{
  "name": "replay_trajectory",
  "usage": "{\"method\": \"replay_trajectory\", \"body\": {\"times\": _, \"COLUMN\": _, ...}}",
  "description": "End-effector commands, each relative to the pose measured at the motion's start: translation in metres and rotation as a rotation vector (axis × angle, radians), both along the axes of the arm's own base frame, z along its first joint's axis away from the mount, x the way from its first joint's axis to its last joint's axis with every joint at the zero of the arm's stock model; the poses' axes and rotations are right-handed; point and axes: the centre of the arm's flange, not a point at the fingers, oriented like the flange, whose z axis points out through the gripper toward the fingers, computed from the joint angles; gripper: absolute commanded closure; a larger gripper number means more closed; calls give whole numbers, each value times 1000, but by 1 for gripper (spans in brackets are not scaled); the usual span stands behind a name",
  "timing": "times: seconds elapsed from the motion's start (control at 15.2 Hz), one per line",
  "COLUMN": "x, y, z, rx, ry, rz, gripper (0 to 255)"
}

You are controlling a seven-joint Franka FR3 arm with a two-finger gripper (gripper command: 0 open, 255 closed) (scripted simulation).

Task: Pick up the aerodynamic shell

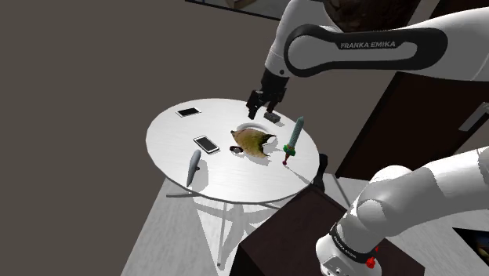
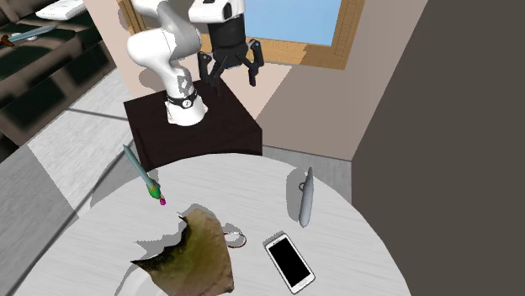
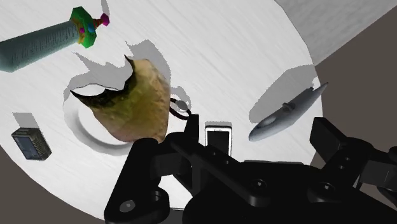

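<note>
With the hand (image 1: 261, 110) being held spread and empty above the table's (image 1: 176, 137) far side, it is best being carried past the brown jagged piece (image 1: 252, 141) and phone (image 1: 207, 144) to the grey aerodynamic shell (image 1: 193, 165) lying beyond, fingers being turned across its slim body.

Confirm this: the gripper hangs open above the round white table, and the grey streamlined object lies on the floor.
Not quite. The grey streamlined object lies on the table, near its edge, as the shoulder view shows. The gripper does hang open above the table.
</note>
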Motion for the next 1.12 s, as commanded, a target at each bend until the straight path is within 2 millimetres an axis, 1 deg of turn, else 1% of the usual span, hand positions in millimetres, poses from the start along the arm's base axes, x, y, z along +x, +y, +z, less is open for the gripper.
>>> {"method": "replay_trajectory", "body": {"times": 0.0, "x": 14, "y": 17, "z": -20, "rx": -1, "ry": 9, "rz": -22, "gripper": 0}}
{"method": "replay_trajectory", "body": {"times": 0.53, "x": 74, "y": 65, "z": -99, "rx": -9, "ry": 49, "rz": -107, "gripper": 0}}
{"method": "replay_trajectory", "body": {"times": 1.06, "x": 135, "y": 107, "z": -180, "rx": -18, "ry": 89, "rz": -191, "gripper": 0}}
